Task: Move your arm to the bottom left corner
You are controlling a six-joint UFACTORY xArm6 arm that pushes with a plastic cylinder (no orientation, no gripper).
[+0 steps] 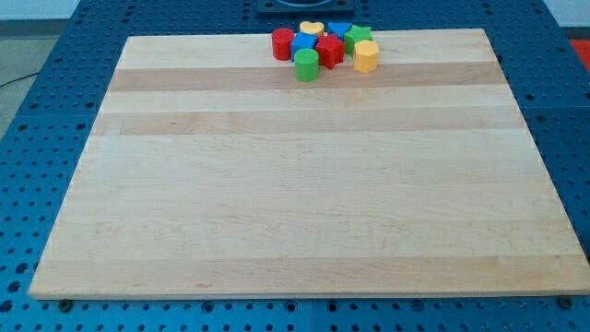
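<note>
Nowhere in the camera view did my tip show; no rod crossed the board, so its place relative to the blocks could not be told, and nothing of its state could be read either.

All the blocks sat bunched together at the view's top, close to the middle of the far edge of the wooden board (295,212). A red cylinder (282,43) stood at the cluster's left, with a blue block (303,45) just beside it on the right. A green cylinder (306,65) stood nearest the view's bottom, touching or almost touching the blue one. A red block (330,51) of unclear shape sat in the middle. Behind it lay a yellow heart (312,29) and another blue block (340,30). A green block (358,38), roughly star-shaped, sat toward the right, and a yellow block (367,56) stood at the cluster's right front.

The bottom left corner of the board (41,286) lay well apart from the cluster. Around the board ran a blue perforated table (55,92).
</note>
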